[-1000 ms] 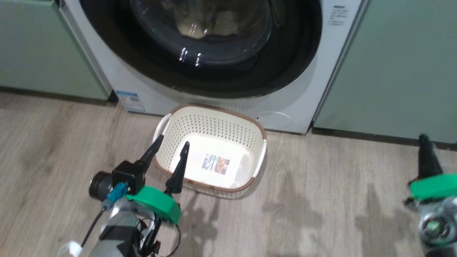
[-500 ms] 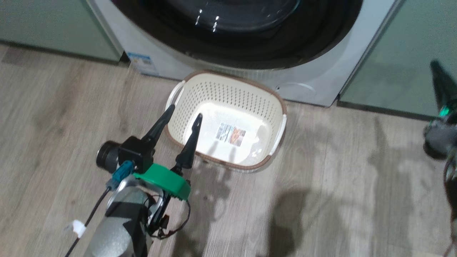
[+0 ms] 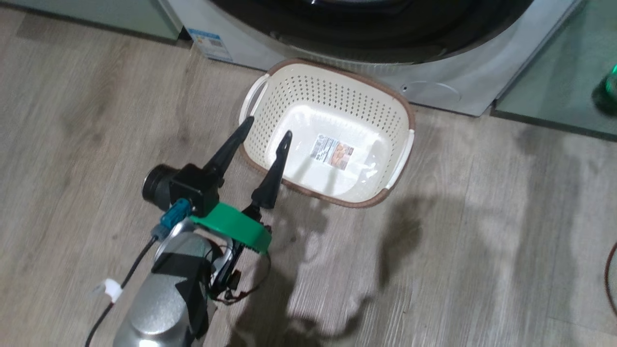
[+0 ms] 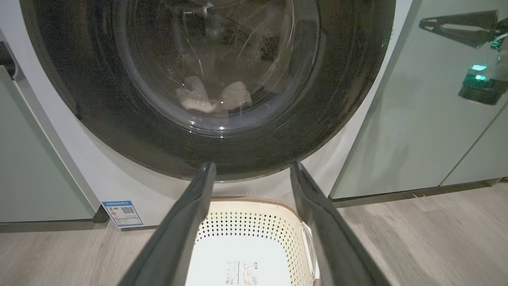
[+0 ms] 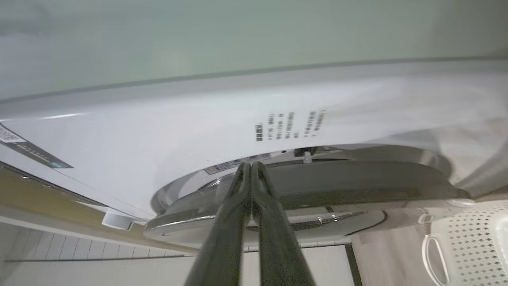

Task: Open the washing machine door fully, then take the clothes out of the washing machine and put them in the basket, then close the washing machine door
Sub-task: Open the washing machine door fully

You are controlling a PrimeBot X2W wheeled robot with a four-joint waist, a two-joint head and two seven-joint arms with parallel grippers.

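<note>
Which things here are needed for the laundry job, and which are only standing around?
For the job:
washing machine
door
clothes inside
basket

Just there:
green cabinets
wooden floor

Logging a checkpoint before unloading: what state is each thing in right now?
washing machine door: slightly open.
clothes: inside the washing machine.
basket: upright, empty.
left claw: open, empty.
right claw: shut, holding nothing.
</note>
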